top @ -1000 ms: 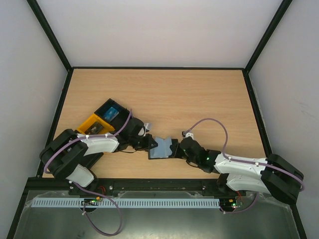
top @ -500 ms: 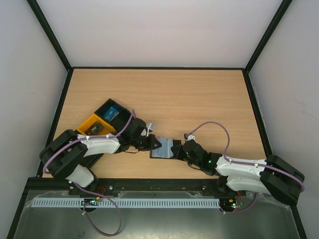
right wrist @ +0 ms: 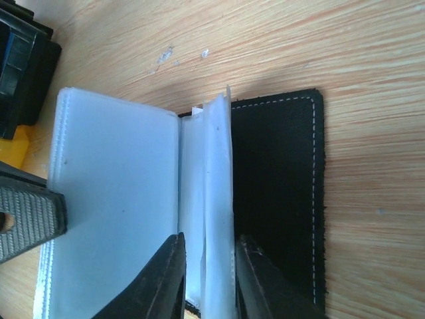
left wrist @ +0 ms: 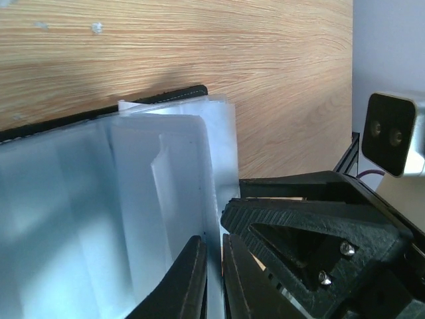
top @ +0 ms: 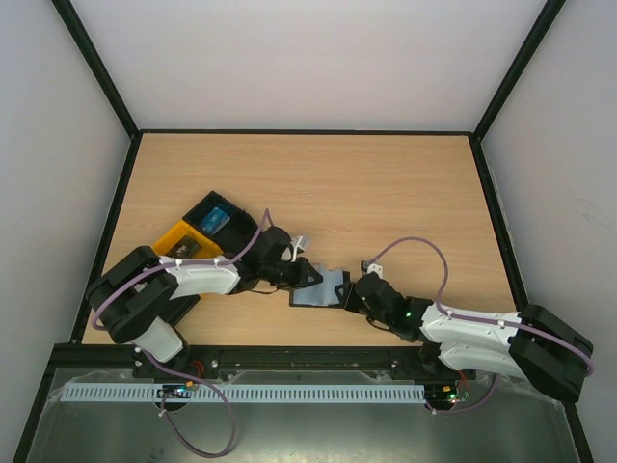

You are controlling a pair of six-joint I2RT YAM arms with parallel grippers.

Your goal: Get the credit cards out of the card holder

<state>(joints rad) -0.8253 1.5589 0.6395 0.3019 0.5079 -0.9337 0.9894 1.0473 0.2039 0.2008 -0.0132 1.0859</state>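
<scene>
The card holder (top: 321, 288) lay open on the table (top: 386, 183) between the arms, the left gripper (left wrist: 212, 244) pinching one pale sleeve, the right gripper (right wrist: 207, 242) opening around several near the spine. Sleeves looked light, floppy, slick (no card showed plainly); better to grip a card's stiff edge.

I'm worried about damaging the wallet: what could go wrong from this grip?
1. The left gripper pinches a thin translucent sleeve of the card holder; pulling it could tear it.
2. The black cover lies flat and ungripped on the table, so the holder may slide or lift instead.
</scene>
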